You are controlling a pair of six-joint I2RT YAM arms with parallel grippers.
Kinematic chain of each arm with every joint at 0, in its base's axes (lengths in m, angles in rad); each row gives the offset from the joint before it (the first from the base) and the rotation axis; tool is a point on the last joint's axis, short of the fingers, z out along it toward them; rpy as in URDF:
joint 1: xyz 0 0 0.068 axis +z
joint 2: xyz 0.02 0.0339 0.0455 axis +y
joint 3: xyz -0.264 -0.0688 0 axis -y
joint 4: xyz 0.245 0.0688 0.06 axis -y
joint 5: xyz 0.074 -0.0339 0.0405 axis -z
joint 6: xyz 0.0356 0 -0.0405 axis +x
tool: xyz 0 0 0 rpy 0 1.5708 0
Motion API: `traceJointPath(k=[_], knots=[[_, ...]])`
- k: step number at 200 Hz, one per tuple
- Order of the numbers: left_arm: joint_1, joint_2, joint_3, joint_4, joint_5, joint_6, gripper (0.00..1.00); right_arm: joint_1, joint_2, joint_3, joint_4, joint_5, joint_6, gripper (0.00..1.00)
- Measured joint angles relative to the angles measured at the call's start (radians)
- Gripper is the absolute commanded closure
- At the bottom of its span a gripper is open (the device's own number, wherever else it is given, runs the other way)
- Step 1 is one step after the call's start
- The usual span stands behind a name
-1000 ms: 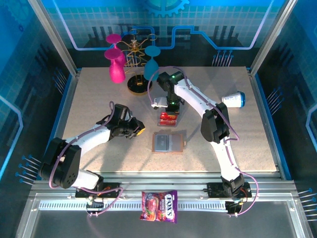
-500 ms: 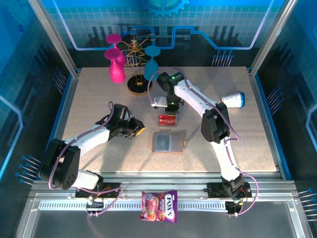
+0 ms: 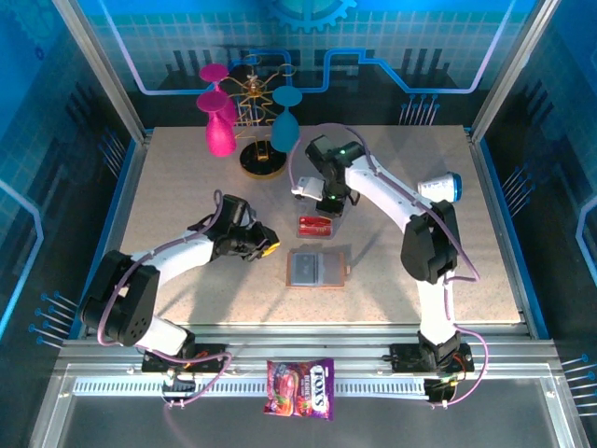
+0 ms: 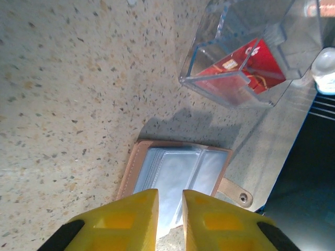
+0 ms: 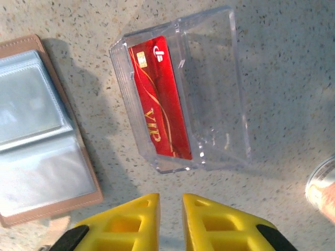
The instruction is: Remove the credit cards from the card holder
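— Where is the card holder lying?
— It is lying open on the speckled table, with its grey-blue pockets facing up. It is sitting just on the near side of the clear box, not touching it.
— And the credit cards?
— A red one is lying flat inside the clear box. I cannot tell whether more are sitting under it.
— What is the left gripper doing?
— It is hovering by the card holder's left side. Its yellow fingers are standing a narrow slit apart, gripping nothing.
— And the right gripper?
— It is hanging over the clear box, its fingers parted by the same thin gap and holding nothing
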Motion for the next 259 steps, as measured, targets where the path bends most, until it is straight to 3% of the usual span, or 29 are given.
traceJointPath(k=[107,188,259], knots=[[-0.04,0.104,0.007,0.045,0.047,0.0,0.81,0.089,-0.237,-0.414,0.293,-0.142,0.485,0.8],[-0.064,0.105,-0.03,0.085,0.055,-0.004,0.85,0.109,-0.379,-0.741,0.644,-0.312,1.0,0.96],[-0.072,0.117,-0.079,0.14,0.08,-0.011,0.9,0.101,-0.394,-0.809,0.747,-0.41,1.286,0.95]])
